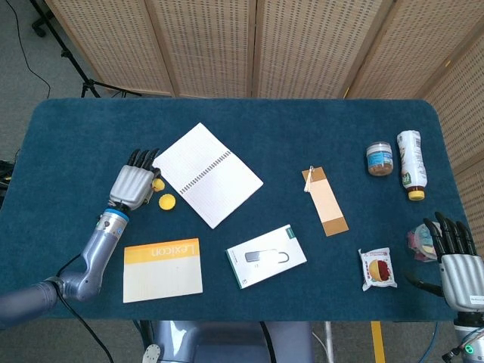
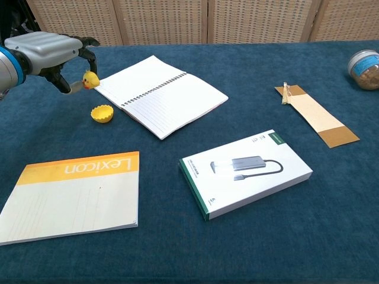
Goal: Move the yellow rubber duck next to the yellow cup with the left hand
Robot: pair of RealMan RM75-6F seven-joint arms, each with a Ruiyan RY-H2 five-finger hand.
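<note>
L hand pinches the yellow rubber duck btwn thumb and a fingertip, other fingers curved over it; duck is off the table, held in the air. In the head view the duck peeks out at the hand's right edge. Yellow cup sits on the cloth just below and right of the duck, not touching; from above the cup is just beside the hand, near the open spiral notebook. Notebook's left corner lies close to the duck in the chest view. Lexicon pad is nearer the robot, white boxed cable adapter to its right. Further right: tan bookmark strip, small jar, bottle lying on its side, snack packet. R hand at the table's near right corner, fingers straight and apart, holding nothing, beside a clear plastic container.
</note>
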